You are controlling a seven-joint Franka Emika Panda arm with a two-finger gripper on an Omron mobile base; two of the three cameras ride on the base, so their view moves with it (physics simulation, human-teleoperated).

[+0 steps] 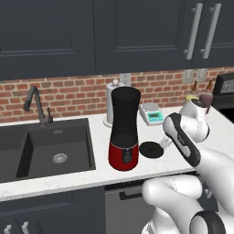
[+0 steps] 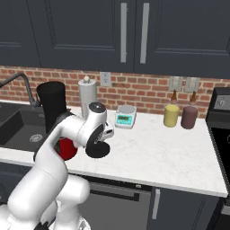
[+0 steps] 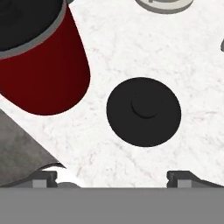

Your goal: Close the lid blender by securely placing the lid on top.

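In the left base view, the blender (image 1: 124, 132) stands upright on the white marble desk (image 1: 68, 180), near its front edge and just right of the black sink (image 1: 45, 148). Its black jar is open at the top and its red base carries a dark button. The lid (image 1: 151, 150) lies flat on the desk just to the right of the blender base, apart from it. The white arm reaches in from the lower right and bends over the lid; the end effector (image 1: 165, 144) hangs just right of the lid, mostly hidden behind the wrist. Behind the blender stand a white paper-towel roll (image 1: 109, 106) and a teal-topped scale (image 1: 151, 113), toward the back wall.

In the right base view, the arm covers much of the blender (image 2: 53, 108), whose red base peeks out beside the forearm. The lid (image 2: 99, 150) shows as a dark disc beneath the hand, near the desk's front edge. A yellow jar (image 2: 171, 115) and a maroon jar (image 2: 189, 117) sit at the back right.

In the hand view, the lid (image 3: 144, 111) lies on the marble with its centre knob up, untouched. The end effector (image 3: 112, 178) is released, its fingertips (image 3: 181, 178) spread wide and holding nothing. The blender (image 3: 41, 65) is at upper left.
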